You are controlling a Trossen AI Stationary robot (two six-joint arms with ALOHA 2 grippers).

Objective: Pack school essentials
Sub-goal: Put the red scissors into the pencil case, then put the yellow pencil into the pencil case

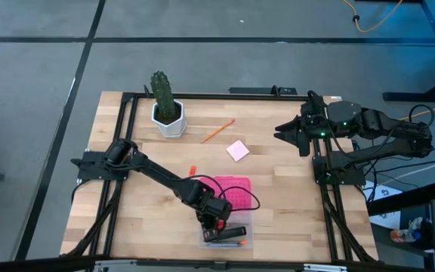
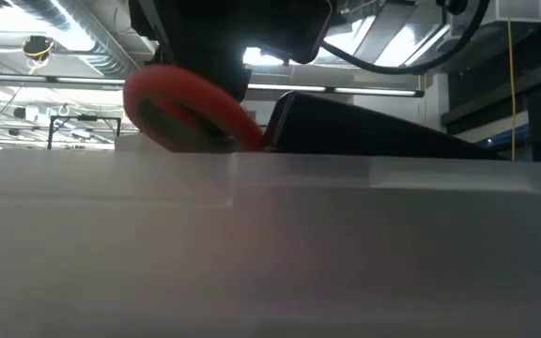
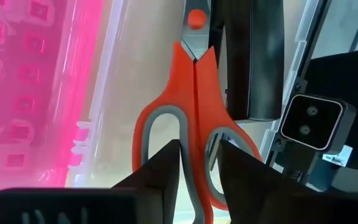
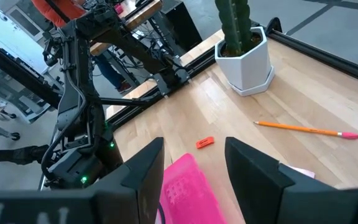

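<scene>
I see the light wooden table point(image 1: 278, 204); near its front edge, the clear plastic box point(image 1: 245, 240) with my left gripper point(image 3: 197, 149) over it, fingers slightly apart astride the red-handled scissors point(image 3: 191, 124) lying inside; my right gripper point(image 1: 284, 132), fingers apart, waits at the right; the thin orange pencil point(image 1: 217, 131) lies beside the cactus.

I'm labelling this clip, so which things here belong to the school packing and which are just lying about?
Belong to the job:
red-handled scissors in the clear box
black oblong block beside them
orange pencil
pink notepad
small red-orange piece

Lying about:
cactus in white pot
</scene>
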